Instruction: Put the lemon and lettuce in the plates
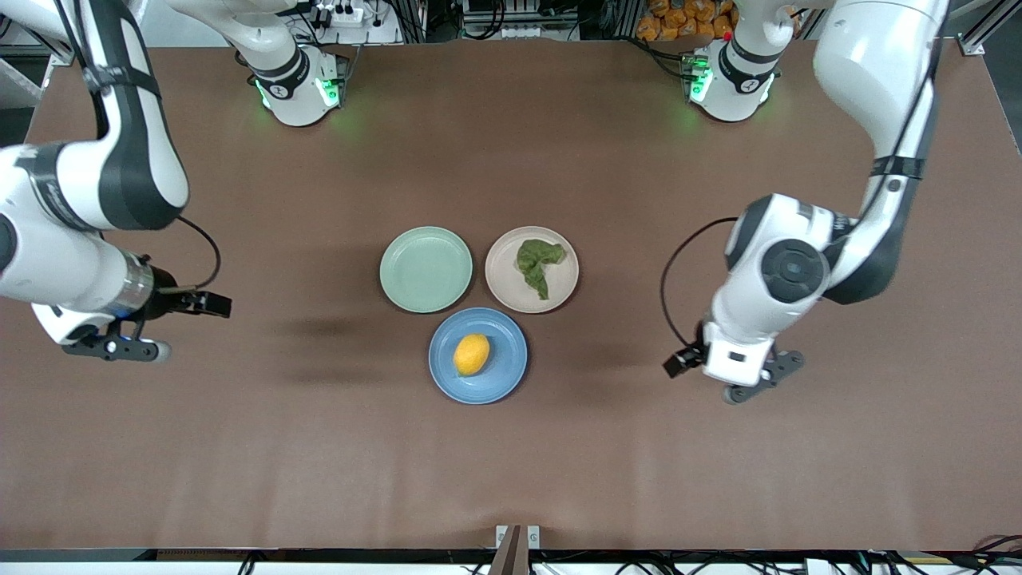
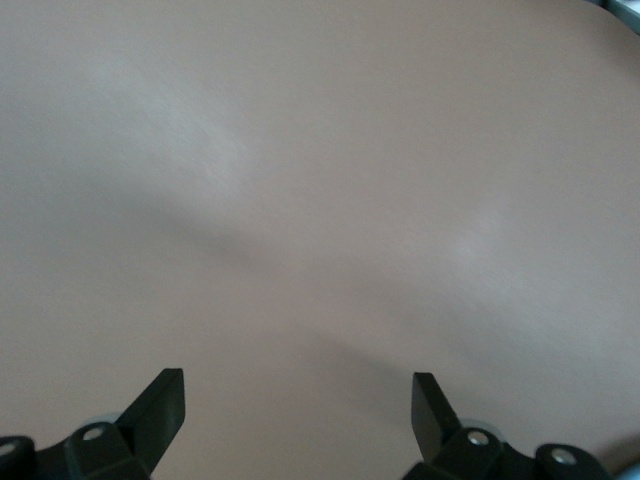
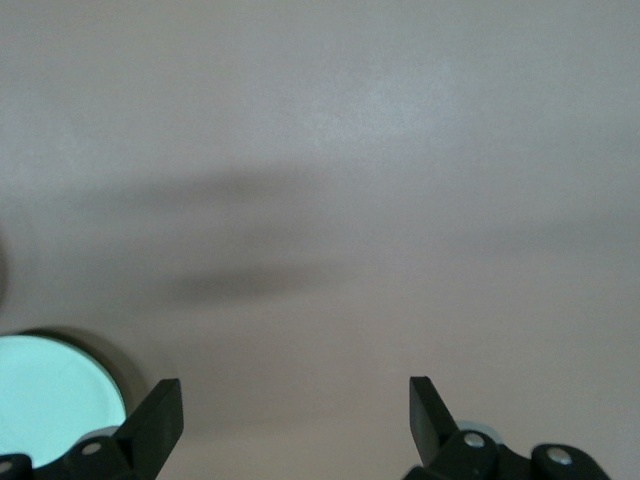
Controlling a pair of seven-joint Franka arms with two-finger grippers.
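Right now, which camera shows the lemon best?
The front view: the lemon lies in plain sight on the blue plate. Neither wrist view shows it; the left sees mostly bare table, the right only table and an edge of the green plate.

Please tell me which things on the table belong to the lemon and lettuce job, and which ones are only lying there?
Part of the job:
- lemon, lying in the blue plate
- lettuce, lying in the beige-pink plate

Only lying there:
- pale green plate, with nothing in it, beside the beige-pink plate toward the right arm's end
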